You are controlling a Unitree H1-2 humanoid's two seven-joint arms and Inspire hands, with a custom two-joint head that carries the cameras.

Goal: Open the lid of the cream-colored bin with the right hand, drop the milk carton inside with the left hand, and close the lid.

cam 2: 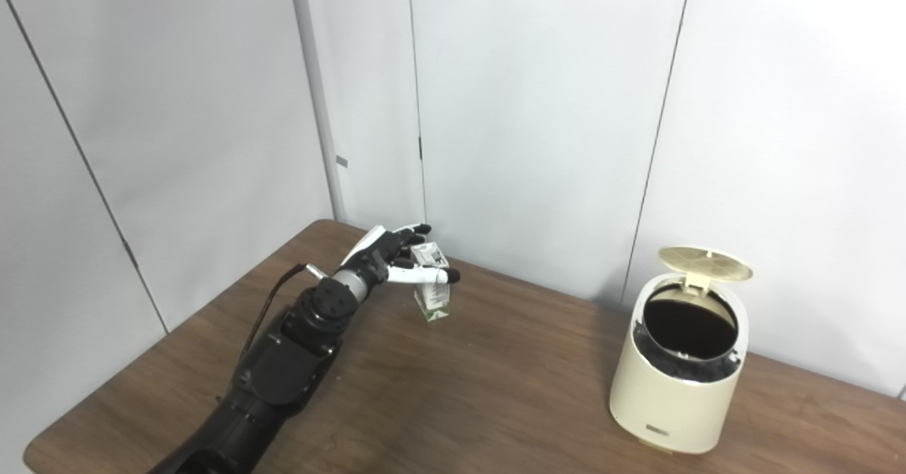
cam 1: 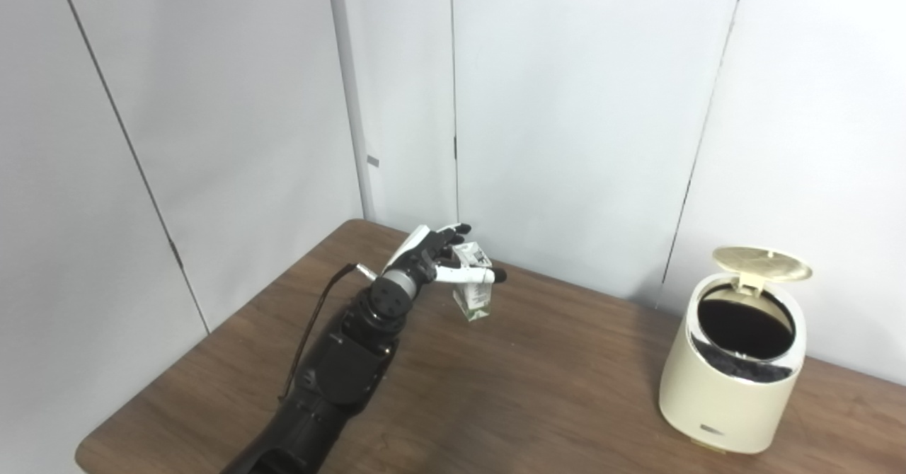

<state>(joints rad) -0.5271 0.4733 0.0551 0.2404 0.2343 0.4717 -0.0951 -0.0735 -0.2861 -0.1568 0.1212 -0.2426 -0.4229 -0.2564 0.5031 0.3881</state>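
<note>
The lid [cam 1: 761, 263] is already up, so you're on the pickup: your left hand [cam 1: 442, 256] is spread around the milk carton [cam 1: 474, 286], not yet clamped. Close firmly, then carry it right to the cream-colored bin [cam 1: 729, 382].

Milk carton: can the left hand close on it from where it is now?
Probably yes. The left hand is already at the milk carton, fingers spread around its top, thumb across the front. The carton stands upright, with nothing else near it.
</note>
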